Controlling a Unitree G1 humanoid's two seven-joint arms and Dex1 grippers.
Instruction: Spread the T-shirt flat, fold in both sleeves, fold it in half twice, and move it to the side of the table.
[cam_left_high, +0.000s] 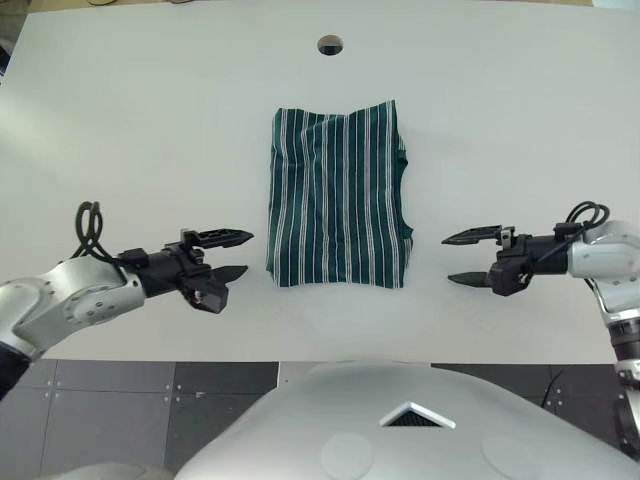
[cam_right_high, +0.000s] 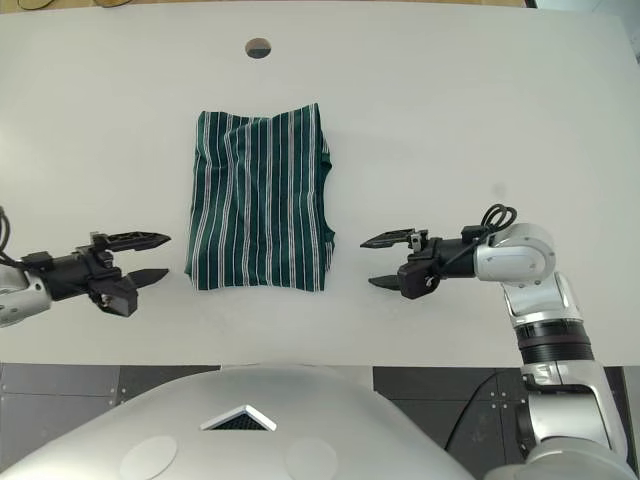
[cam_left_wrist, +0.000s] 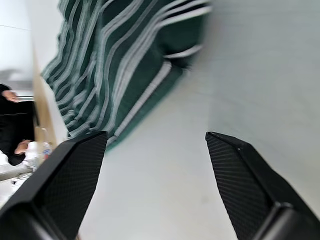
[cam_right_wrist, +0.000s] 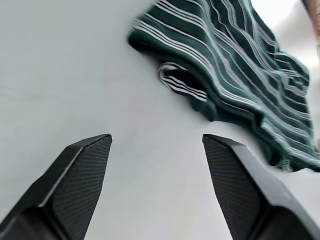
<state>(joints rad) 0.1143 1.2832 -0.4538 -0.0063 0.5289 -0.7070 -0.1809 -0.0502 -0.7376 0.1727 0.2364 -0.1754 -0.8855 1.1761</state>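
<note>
One dark green T-shirt with thin white stripes lies folded into a rectangle on the white tabletop. Left hand and right hand flank it, both wide open, holding nothing.

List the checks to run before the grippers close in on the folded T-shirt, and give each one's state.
1. Left gripper open and empty: ok.
2. Right gripper open and empty: ok.
3. Both grippers apart from the T-shirt, with bare table between: ok.
4. T-shirt lies as a compact rectangle, no sleeve spread out: ok.
5. Edge facing the right gripper neat: not ok, a striped hem pokes out.
6. Both half folds done: cannot tell.
</note>
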